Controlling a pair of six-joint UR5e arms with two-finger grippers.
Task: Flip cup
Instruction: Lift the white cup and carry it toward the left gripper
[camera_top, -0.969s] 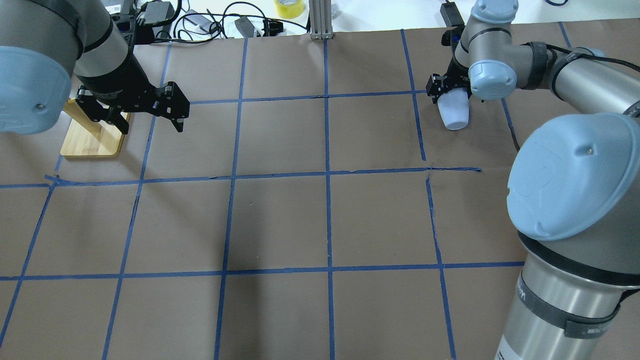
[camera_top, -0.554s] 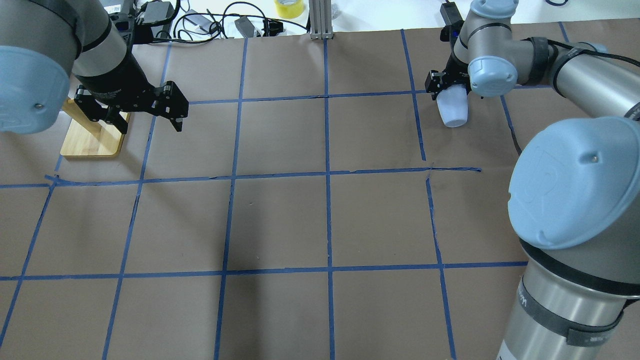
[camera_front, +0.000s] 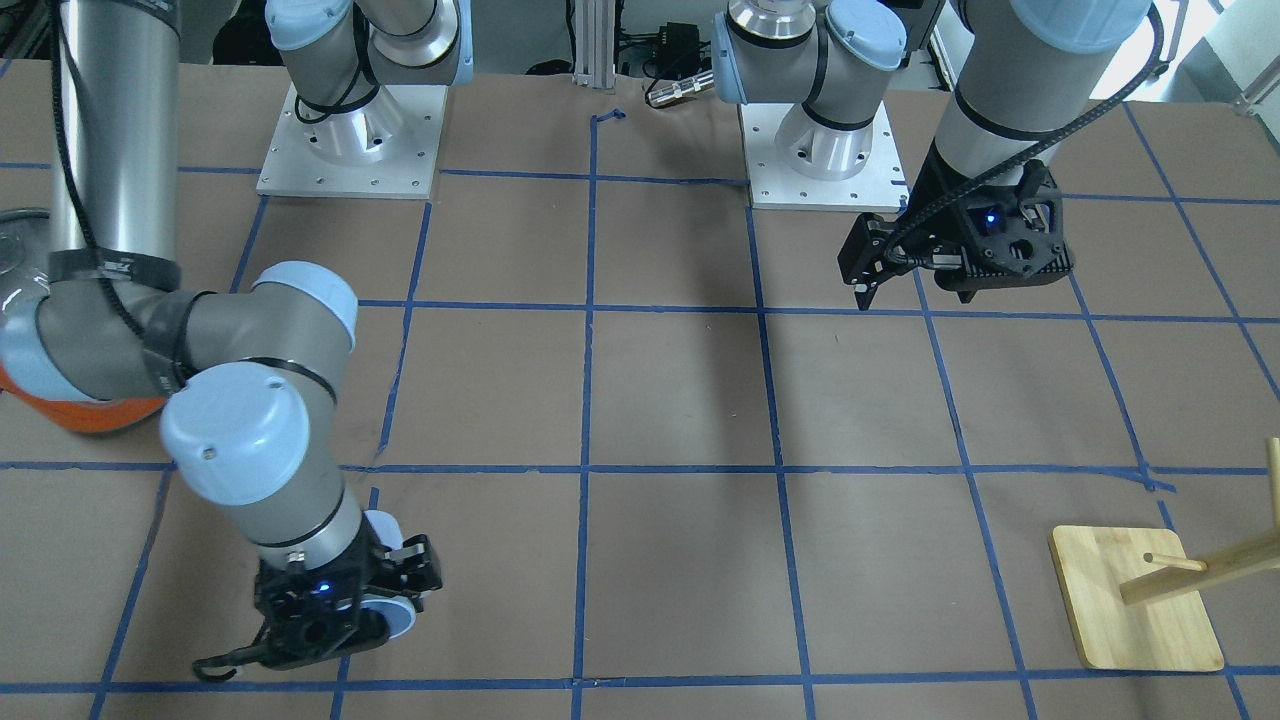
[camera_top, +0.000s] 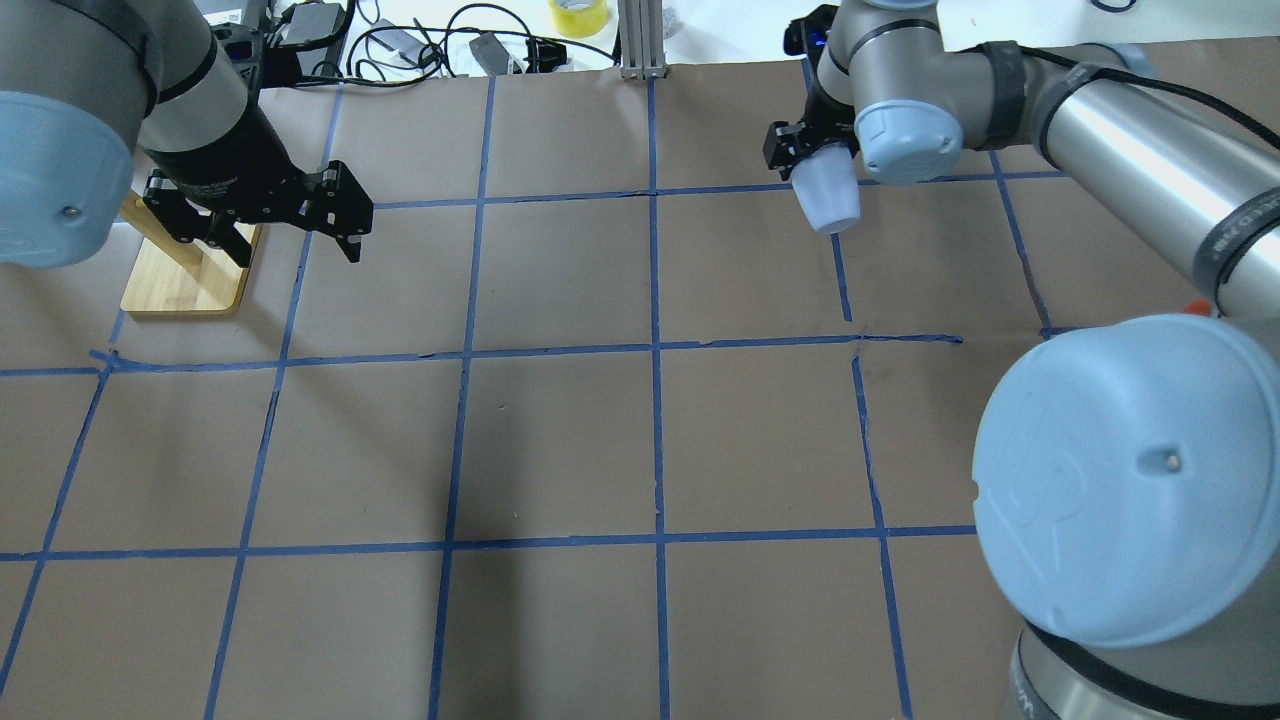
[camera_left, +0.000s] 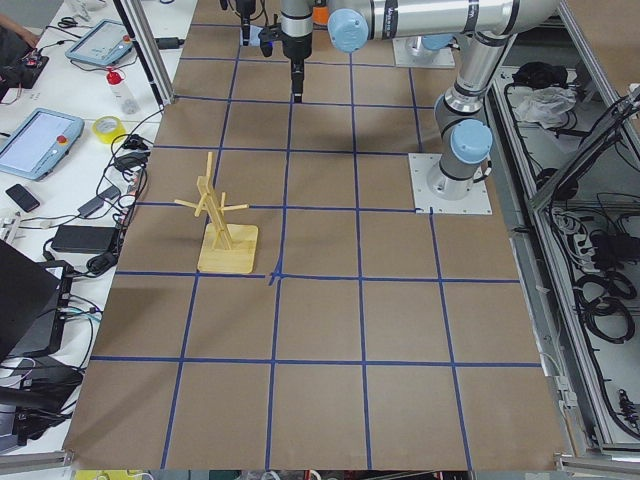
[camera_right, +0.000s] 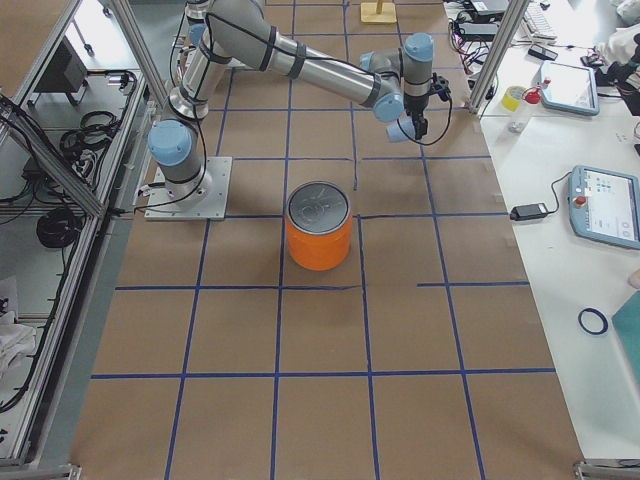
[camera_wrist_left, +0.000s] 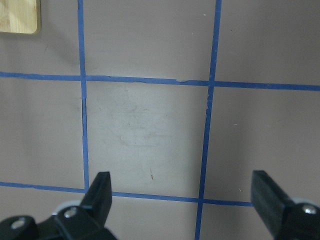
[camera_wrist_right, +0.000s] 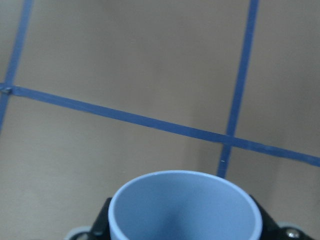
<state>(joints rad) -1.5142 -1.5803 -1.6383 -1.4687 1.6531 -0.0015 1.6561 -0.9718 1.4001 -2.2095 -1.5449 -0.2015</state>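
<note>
two tools, only one of them busy. my right tool (camera_top: 812, 158) is clamped on the cup (camera_top: 830, 200), with the black fingers (camera_top: 781, 146) closed against its wall up by the rim. the cup is tilted: from overhead its narrow closed base points back towards my side. my right wrist view looks over the rim into the blue-grey inside. it sits in the far right part of the surface (camera_top: 560, 440), over a crossing of the blue tape lines (camera_top: 655, 300), and it appears to be held clear of the brown paper rather than resting on it.

my left tool (camera_wrist_left: 182, 196) is spread wide and holds nothing. between its two fingers the wrist view shows only paper and tape, with a corner of pale wood at the upper left. from overhead this tool hangs in the far left part of the surface, just beside the wooden stand (camera_top: 185, 282). that stand is a flat base with an upright post and pegs.

the orange can (camera_right: 319, 238), silver-topped, stands on the surface nearer my right arm's base. it is well apart from the cup, and neither tool touches it.
</note>
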